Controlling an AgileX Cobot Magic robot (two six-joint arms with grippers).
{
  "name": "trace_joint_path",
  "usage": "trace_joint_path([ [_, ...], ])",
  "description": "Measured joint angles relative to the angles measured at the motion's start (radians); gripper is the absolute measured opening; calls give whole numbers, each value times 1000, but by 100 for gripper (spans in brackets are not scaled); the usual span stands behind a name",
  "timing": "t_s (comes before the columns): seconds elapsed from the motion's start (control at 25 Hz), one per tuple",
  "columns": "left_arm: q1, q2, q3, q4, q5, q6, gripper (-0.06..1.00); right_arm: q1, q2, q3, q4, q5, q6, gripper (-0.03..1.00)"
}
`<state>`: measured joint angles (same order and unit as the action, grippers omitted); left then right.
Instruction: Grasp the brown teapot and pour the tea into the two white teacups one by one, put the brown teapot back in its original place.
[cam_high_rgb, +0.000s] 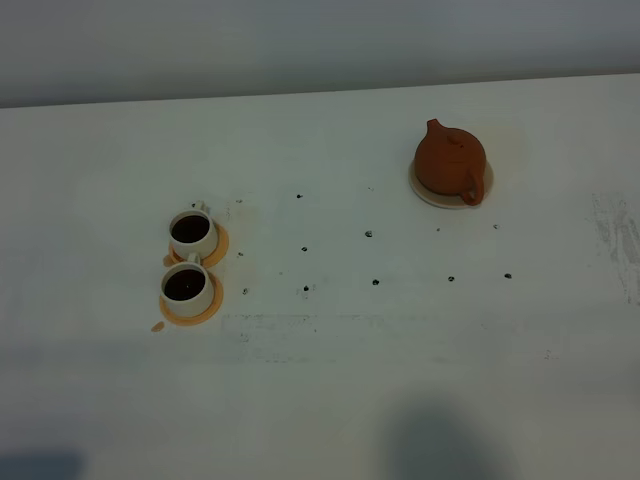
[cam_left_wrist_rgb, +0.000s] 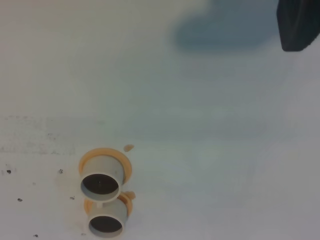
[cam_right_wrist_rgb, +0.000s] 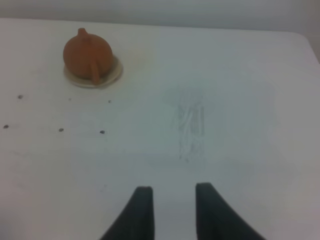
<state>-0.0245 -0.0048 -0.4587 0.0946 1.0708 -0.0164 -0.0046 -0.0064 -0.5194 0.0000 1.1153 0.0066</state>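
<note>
The brown teapot (cam_high_rgb: 452, 160) stands upright on the pale beige coaster (cam_high_rgb: 428, 194) at the back right, its lid on. It also shows in the right wrist view (cam_right_wrist_rgb: 87, 52), far from my right gripper (cam_right_wrist_rgb: 174, 187), which is open and empty. The two white teacups (cam_high_rgb: 191, 232) (cam_high_rgb: 187, 288) stand at the left on orange saucers (cam_high_rgb: 220, 246), both holding dark tea. They also show in the left wrist view (cam_left_wrist_rgb: 102, 177) (cam_left_wrist_rgb: 106, 222). Of my left gripper only a dark part (cam_left_wrist_rgb: 297, 25) shows, well away from the cups. Neither gripper shows in the exterior view.
Small dark specks (cam_high_rgb: 368, 234) dot the white table between cups and teapot. An orange spot (cam_high_rgb: 157, 326) lies beside the near saucer. A scuffed patch (cam_high_rgb: 615, 235) marks the right side. The table's back edge (cam_high_rgb: 300, 92) meets a grey wall.
</note>
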Motion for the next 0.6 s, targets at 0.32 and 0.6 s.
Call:
trace_joint_path([
  [0.32, 0, 0, 0, 0, 0, 0, 27, 0, 0, 0, 0, 0, 0, 20],
  [0.6, 0, 0, 0, 0, 0, 0, 27, 0, 0, 0, 0, 0, -1, 20],
])
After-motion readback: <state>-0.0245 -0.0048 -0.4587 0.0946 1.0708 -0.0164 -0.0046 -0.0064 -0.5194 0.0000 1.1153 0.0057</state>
